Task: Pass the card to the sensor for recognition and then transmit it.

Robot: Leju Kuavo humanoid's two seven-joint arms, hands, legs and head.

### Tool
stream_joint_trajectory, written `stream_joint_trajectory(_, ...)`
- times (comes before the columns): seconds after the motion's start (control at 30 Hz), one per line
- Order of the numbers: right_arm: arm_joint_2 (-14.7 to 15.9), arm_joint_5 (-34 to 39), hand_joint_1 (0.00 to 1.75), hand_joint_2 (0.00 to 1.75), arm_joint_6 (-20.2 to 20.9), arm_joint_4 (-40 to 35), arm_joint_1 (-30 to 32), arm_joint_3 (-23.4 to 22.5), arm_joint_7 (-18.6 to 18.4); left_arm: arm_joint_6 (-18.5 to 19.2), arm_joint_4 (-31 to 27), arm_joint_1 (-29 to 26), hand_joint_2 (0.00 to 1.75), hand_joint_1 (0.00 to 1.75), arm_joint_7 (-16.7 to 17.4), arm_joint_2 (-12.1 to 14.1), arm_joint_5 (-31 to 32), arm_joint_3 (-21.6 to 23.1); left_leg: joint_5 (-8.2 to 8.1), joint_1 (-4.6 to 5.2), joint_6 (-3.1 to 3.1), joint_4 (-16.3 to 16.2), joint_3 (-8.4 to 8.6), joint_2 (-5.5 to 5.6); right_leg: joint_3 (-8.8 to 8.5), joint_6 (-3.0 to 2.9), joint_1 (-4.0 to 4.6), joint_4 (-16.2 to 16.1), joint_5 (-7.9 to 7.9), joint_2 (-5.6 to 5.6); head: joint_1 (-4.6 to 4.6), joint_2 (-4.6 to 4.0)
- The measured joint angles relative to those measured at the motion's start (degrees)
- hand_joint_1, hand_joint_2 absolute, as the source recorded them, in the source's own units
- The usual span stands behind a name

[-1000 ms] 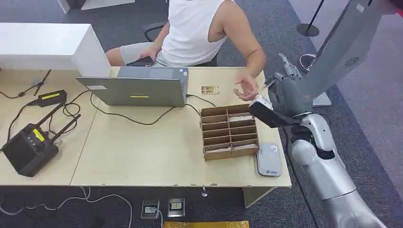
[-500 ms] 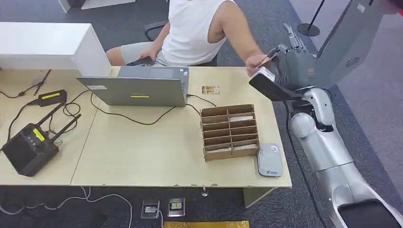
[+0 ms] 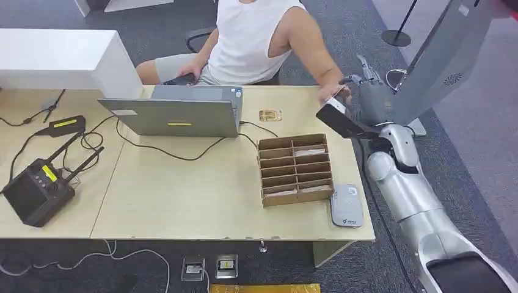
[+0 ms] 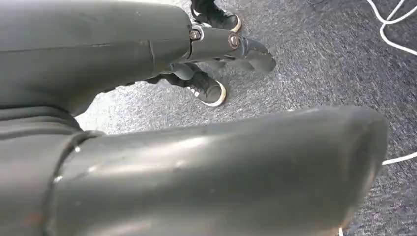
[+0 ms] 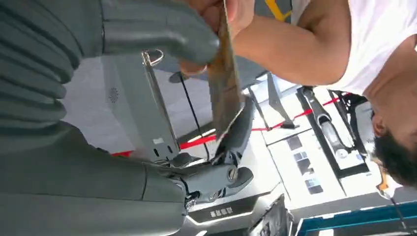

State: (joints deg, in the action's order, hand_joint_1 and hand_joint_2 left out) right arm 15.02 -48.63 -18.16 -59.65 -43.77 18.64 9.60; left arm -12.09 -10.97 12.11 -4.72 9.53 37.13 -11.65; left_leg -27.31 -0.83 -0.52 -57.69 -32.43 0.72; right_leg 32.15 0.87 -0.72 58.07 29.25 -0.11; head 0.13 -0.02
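While the right robot hand (image 3: 366, 101) is raised past the far right corner of the tabletop (image 3: 201, 189), the card (image 5: 223, 83) stands between its thumb and a finger, and a person's hand (image 5: 216, 12) pinches the other end. Thin, stiff, light and probably slick, it is best held flat-faced near one edge. The left robot hand (image 4: 211, 167) hangs over the floor; it is open and empty.

No text or label is clear enough to read
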Motion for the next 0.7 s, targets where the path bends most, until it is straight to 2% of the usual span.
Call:
stream_joint_trajectory(0.17, -0.13, 0.96, 0.0, 1.75, -0.48, 1.16, 0.38, 0.0, -0.35, 0.15, 0.0, 0.0, 0.0, 0.0, 0.0, 0.02, -0.02, 0.0, 0.0, 0.0, 0.0, 0.0, 0.0, 0.0, 0.01, 0.0, 0.0, 0.0, 0.0, 0.0, 0.0, 0.0)
stream_joint_trajectory(0.37, 0.33, 2.03, 0.0, 1.75, -4.32, 1.4, 1.03, -0.18, -1.09, 0.0, 0.02, -0.05, 0.0, 0.0, 0.0, 0.02, -0.18, 0.0, 0.0, 0.0, 0.0, -0.02, 0.03, -0.01, 0.03, 0.0, 0.0, -0.01, 0.0, 0.03, 0.0, 0.0)
stream_joint_trajectory(0.5, 2.23, 3.65, 0.0, 1.75, -9.03, -0.42, 1.88, -2.19, -1.73, -0.42, 0.02, -0.43, 0.0, 0.0, 0.0, 0.18, -0.61, 0.0, 0.0, 0.02, 0.0, -0.02, 0.02, -0.01, 0.03, 0.0, -0.01, -0.02, 0.0, 0.02, 0.0, 0.0)
stream_joint_trajectory(0.7, 7.59, 8.86, 0.0, 1.75, -13.92, -4.5, 3.66, -8.4, -0.79, -1.62, 0.04, -1.33, 0.0, 0.0, 0.0, 0.5, -1.64, -0.02, -0.02, 0.05, 0.01, -0.03, 0.01, 0.0, 0.03, 0.01, -0.06, -0.06, 0.0, -0.01, -0.02, 0.0)
